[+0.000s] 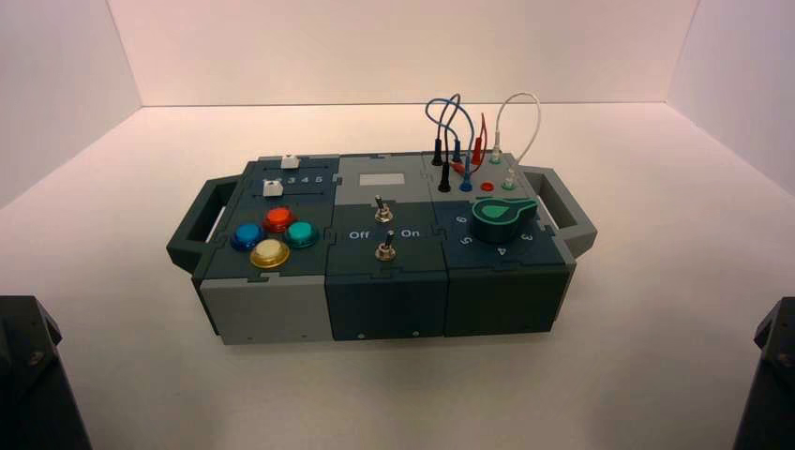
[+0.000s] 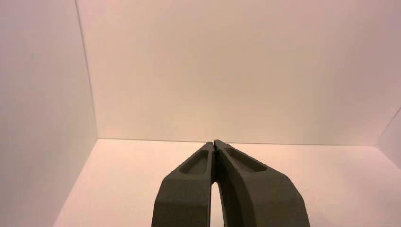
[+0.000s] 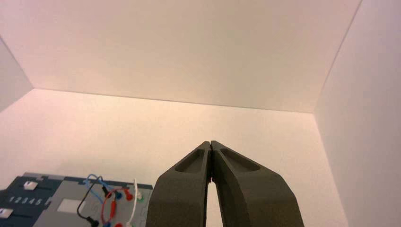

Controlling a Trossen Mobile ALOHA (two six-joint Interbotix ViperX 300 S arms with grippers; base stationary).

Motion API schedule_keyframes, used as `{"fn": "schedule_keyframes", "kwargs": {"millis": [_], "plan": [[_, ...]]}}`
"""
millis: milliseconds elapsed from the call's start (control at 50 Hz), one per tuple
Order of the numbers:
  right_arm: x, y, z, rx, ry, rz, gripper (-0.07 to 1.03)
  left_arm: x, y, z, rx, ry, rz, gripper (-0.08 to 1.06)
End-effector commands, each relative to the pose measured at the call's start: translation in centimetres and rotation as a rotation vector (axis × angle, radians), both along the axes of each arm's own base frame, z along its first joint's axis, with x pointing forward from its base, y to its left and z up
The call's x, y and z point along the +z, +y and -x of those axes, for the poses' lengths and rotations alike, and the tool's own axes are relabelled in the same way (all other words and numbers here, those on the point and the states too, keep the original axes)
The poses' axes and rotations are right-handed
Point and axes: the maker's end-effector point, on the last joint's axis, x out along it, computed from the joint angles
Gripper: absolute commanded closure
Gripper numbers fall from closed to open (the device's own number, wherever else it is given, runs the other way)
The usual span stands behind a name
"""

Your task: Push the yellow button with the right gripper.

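- Keep the right end effector [image 3: 210,143], waiting right of the box [image 1: 389,305], closed tip to tip as it is.
- Cross left, then press straight down on the yellow button [image 1: 270,252], nearest in the left cluster.

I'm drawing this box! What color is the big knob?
Green; the high view shows it best.

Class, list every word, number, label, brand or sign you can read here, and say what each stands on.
"1 2 3 4 5": on the dark slider panel, between two white slider caps.
Beside the two metal toggle switches: lettering too small to quote surely.
Around the green pointer knob: numbers too small to quote surely.
No brand or sign can be made out.
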Motion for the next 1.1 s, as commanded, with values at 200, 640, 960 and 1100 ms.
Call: {"fn": "schedule_keyframes", "kwargs": {"millis": [200,640,960,1100], "plan": [[0.3,0.3,-0.2,0.012,0.009,-0.011,0.99,1.1,0.1,0.1,0.004,-0.032,0.007,1.01],[-0.5,1.2,-0.4,0.047,0.051,-0.020,0.99,0.2,-2.4,0.7,-0.127,0.195,-0.032,1.01],[-3.1,3.7,-1.3,0.149,0.209,0.013,0.99,-6.4,-7.8,4.1,-0.464,0.670,-0.216,1.01],[-3.8,5.9,-1.1,0.239,0.257,0.018,0.99,-10.0,-9.0,5.7,-0.545,0.827,-0.253,1.01]]}}
